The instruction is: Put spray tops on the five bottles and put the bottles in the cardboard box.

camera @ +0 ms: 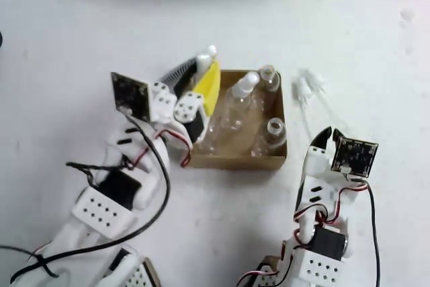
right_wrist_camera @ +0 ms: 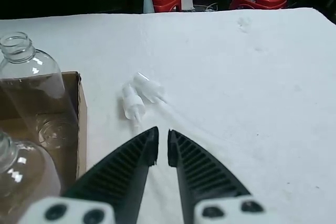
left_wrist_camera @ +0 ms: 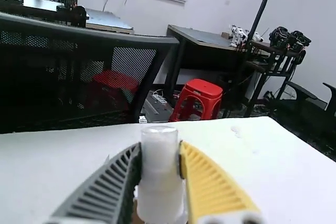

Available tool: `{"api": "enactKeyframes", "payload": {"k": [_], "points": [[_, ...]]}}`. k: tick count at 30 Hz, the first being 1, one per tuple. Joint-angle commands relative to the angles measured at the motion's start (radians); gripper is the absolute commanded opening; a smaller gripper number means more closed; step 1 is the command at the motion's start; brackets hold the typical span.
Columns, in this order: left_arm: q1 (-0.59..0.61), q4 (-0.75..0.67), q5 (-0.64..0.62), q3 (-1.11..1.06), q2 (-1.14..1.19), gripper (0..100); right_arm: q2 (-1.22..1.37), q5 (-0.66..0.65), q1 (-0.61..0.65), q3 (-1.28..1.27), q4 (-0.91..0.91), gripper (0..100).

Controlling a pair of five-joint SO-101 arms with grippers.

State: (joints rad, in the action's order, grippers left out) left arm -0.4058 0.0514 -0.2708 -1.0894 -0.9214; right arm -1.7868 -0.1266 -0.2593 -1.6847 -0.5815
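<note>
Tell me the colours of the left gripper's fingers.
Left gripper: grey and yellow; clearest in left wrist view.

table (camera: 67, 31) white | black mesh chair (left_wrist_camera: 79, 66) beyond it | red stool (left_wrist_camera: 197, 98) | dark desk (left_wrist_camera: 210, 38)

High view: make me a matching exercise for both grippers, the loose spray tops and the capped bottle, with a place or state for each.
1 left gripper
2 right gripper
3 loose spray tops
4 capped bottle

a on the table beside the cardboard box
b standing in the box
c shut on a spray top
d empty, fingers slightly apart

Pairs: 1-c; 2-d; 3-a; 4-b
</note>
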Motion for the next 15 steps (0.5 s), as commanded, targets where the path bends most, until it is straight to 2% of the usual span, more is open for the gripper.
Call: {"api": "enactKeyframes", "payload": {"k": [1, 5, 12, 15], "points": [[-0.015, -0.275, 0.0, -0.169, -0.024, 2, -0.004, -0.014, 0.008, -0.006, 0.024, 1.9], [-0.03, -0.456, 0.126, -0.298, -0.024, 2, -0.004, -0.015, 0.008, -0.006, 0.024, 1.9], [-0.042, -0.457, 0.158, -0.344, -0.027, 2, -0.004, -0.015, 0.008, -0.006, 0.024, 1.9], [-0.044, -0.405, 0.158, -0.341, -0.028, 11, -0.004, -0.015, 0.008, -0.006, 0.024, 1.9]]}}
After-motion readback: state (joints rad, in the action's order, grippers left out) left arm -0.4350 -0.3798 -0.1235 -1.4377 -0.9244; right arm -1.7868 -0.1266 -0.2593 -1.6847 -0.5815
